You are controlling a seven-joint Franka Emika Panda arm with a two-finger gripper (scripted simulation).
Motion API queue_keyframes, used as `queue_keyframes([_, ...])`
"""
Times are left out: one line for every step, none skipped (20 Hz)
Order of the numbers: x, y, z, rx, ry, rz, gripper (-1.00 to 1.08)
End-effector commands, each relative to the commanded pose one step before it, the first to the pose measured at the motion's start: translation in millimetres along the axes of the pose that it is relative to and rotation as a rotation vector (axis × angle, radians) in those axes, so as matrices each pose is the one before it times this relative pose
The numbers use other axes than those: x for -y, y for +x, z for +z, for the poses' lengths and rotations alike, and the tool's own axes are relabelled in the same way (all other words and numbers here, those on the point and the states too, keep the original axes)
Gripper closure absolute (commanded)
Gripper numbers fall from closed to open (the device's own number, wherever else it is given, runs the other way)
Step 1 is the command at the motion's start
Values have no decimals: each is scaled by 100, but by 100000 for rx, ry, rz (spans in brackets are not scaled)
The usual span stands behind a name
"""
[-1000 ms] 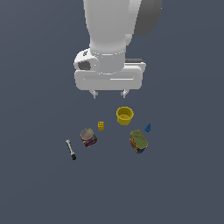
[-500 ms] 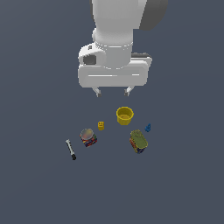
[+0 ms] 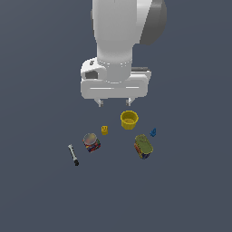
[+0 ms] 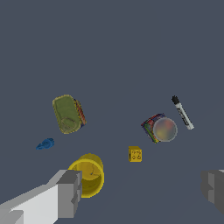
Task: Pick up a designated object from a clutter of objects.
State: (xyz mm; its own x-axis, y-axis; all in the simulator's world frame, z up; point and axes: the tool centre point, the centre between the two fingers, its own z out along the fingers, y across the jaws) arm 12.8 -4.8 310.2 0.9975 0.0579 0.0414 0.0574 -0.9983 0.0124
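A small yellow brick [image 3: 104, 130] sits on the grey bench [image 3: 41, 195], just beside a yellow cup [image 3: 129, 119]. The claw [image 3: 114, 102] hovers above, fingers apart, holding nothing.

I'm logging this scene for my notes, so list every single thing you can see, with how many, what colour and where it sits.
small studded yellow toy brick: one, yellow, on the floor between the round-topped printed can and the yellow cup, touching neither.
round yellow cup: one, yellow, open mouth up, nearest the gripper.
tiny blue piece: one, blue, toward the exterior view's right of the cup.
round-topped printed can: one, multicoloured with a grey top, between the marker and the brick.
green-topped printed can: one, multicoloured, near the blue piece.
black-and-grey marker pen: one, lying flat, farthest toward the exterior view's left.
gripper: one, white with grey fingers, open, above the clutter, holding nothing.
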Motion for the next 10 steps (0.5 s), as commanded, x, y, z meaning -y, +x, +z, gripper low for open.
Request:
queue_keyframes([-367, -128, 1614, 320, 233, 185, -92])
queue_keyframes([-169, -72, 747, 112, 102, 76, -92])
queue_keyframes([-187, -89, 804, 128, 113, 95, -92])
queue_keyframes([-190, -115, 847, 120, 100, 94, -92])
queue_keyframes([-214, -136, 908, 144, 115, 116, -92])
queue_keyframes([-222, -166, 953, 145, 109, 122, -92])
queue_keyframes([-239, -196, 1005, 159, 111, 139, -92])
queue_keyframes([-246, -233, 1047, 160, 103, 145, -92])
queue_keyframes([-260, -265, 1079, 173, 101, 163, -92])
queue_keyframes([-255, -292, 1066, 167, 87, 163, -92])
